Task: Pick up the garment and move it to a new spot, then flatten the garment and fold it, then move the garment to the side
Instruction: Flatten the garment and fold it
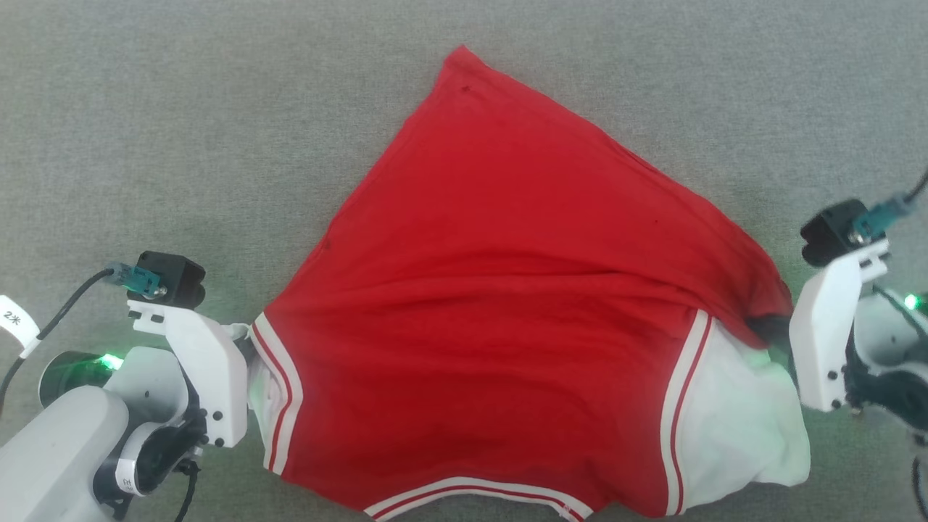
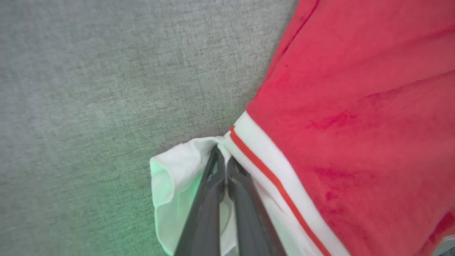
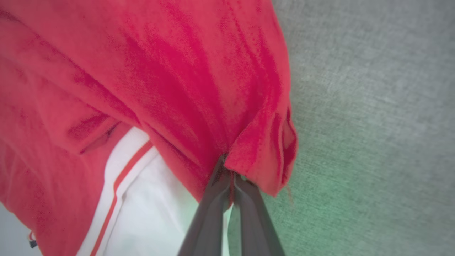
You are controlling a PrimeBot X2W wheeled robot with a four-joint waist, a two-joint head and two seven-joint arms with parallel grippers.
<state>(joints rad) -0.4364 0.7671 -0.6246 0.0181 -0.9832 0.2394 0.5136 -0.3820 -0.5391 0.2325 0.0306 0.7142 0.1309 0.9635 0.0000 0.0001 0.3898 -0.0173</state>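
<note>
A small red garment (image 1: 493, 290) with white sleeves lies spread across a grey woven surface (image 1: 181, 130), its striped collar (image 1: 478, 494) nearest the robot and one red corner (image 1: 464, 58) pointing away toward the far side. The left hand (image 2: 222, 158) has its two dark fingers pressed together on the bunched white cloth of the left sleeve (image 2: 170, 185), right beside the red-and-white striped band (image 2: 263, 167) where sleeve meets body. The right hand (image 3: 227, 169), its fingers likewise pinched tight, grips a folded fold of red fabric (image 3: 263, 163) at the garment's right edge, just above the white right sleeve (image 3: 149, 217). From the head camera, the left hand (image 1: 246, 351) sits at the shirt's left edge and the right hand (image 1: 774, 330) at its right, the red body drawn out between them, with creases running across the cloth toward the right-hand grip. The right sleeve (image 1: 747, 428) billows loosely below that grip. A green glow from the arms' indicator lights tints the sleeves and the grey surface near both wrists. Whether the held edges are raised off the surface cannot be told.
</note>
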